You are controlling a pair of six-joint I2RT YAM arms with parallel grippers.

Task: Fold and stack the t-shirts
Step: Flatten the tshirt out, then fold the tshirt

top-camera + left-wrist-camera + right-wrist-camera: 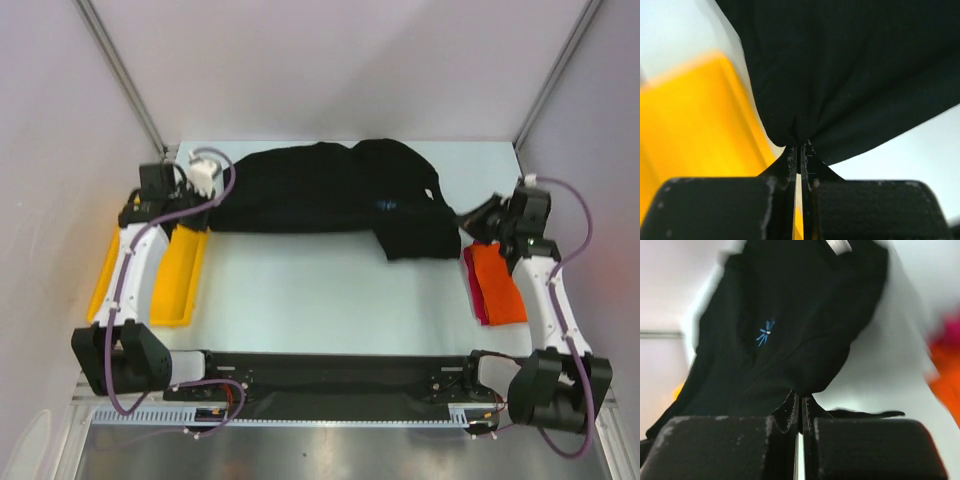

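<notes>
The black t-shirt [320, 200] is spread along the far edge of the desk [330, 290], clamped at its left end by the left pincer [799, 148] and at its right by the right pincer [800, 399]. Cloth judged soft, limp; hems best gripped.

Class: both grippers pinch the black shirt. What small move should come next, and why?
Probably draw it toward the middle of the table, keeping it taut: left gripper and right gripper each pinch the black shirt, bunched along the far side.

Bright, even light; both wrist views soft, perhaps motion-blurred, black t-shirt [850, 75] near featureless, yellow tray [690, 130] smeared.
</notes>
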